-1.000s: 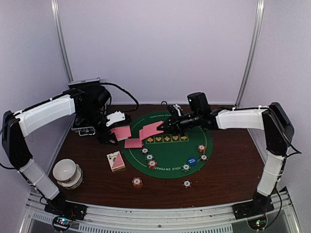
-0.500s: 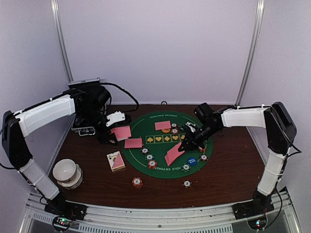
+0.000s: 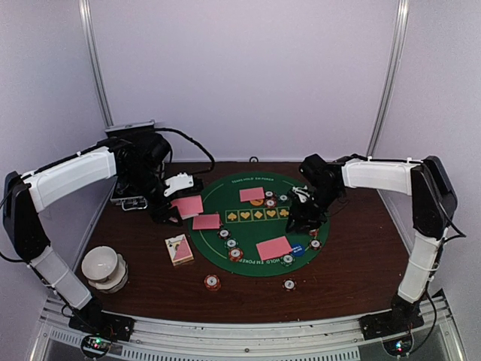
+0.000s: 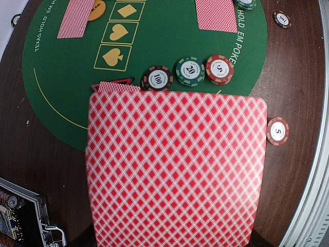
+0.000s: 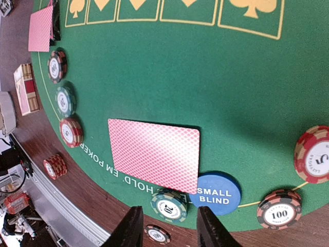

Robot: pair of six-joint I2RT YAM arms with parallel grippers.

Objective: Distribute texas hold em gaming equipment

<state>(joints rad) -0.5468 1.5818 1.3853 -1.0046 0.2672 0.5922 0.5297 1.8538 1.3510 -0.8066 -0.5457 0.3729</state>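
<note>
A round green mat [image 3: 259,226] carries pink-backed cards: one at the far side [image 3: 251,194], one at the left edge [image 3: 206,221], one near the front [image 3: 273,247]. My left gripper [image 3: 171,210] is shut on a stack of pink-backed cards [image 4: 175,170] that hides its fingers. My right gripper [image 5: 167,229] is open and empty, hovering just behind and to the right of the front card [image 5: 157,154]. That card touches the blue "small blind" disc [image 5: 215,194] and a green chip [image 5: 168,206]. Striped chips [image 4: 189,71] line the mat's near-left rim. An orange disc [image 4: 96,9] lies by the far card.
A white bowl [image 3: 103,267] stands at the front left. A card box [image 3: 179,249] lies left of the mat. The black metal-edged case [image 3: 132,200] sits behind my left gripper. Loose chips [image 3: 213,282] [image 3: 288,284] lie on the wood near the front.
My right gripper carried a card from the mat's far side to its near side and let it go; it now lies flat by the blue disc. The left arm has not moved.
</note>
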